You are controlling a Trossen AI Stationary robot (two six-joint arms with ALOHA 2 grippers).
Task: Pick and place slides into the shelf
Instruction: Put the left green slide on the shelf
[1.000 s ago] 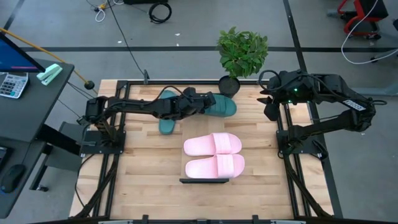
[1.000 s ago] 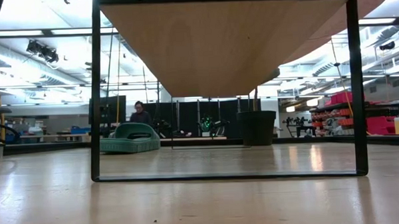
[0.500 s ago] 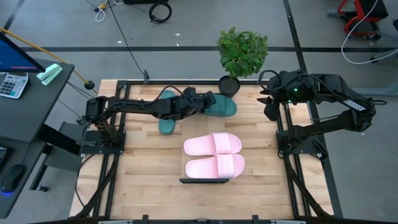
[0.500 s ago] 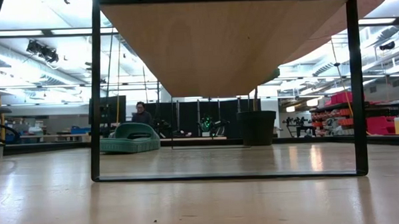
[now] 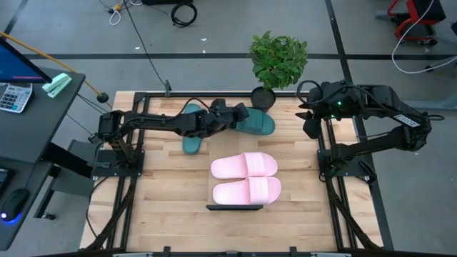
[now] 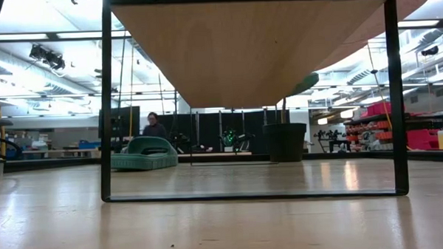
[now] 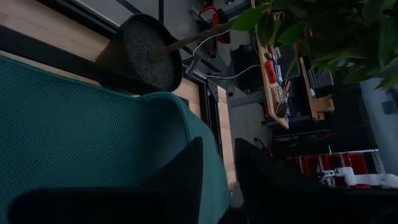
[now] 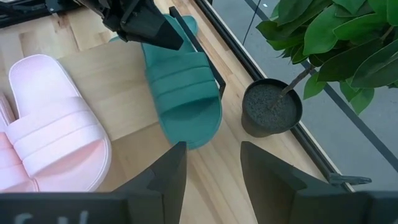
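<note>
Wood-plank desk [image 5: 157,178], two light pink soft slides [image 5: 246,178] on the narrow wood shelf [image 5: 234,207].
Left end effector [image 5: 230,116] releasing one dark teal slide [image 5: 255,123]; both teal ones remain; right end effector [image 8: 208,163] released, idle.

The dark teal slide [image 5: 255,123] in the left tool [image 5: 232,116] now sits a touch nearer the desk's right edge than a second ago, beside the plant pot [image 5: 263,98]. In the low view its green toe [image 6: 303,83] newly shows just under the shelf [image 6: 248,49], raised off the desk.
</note>
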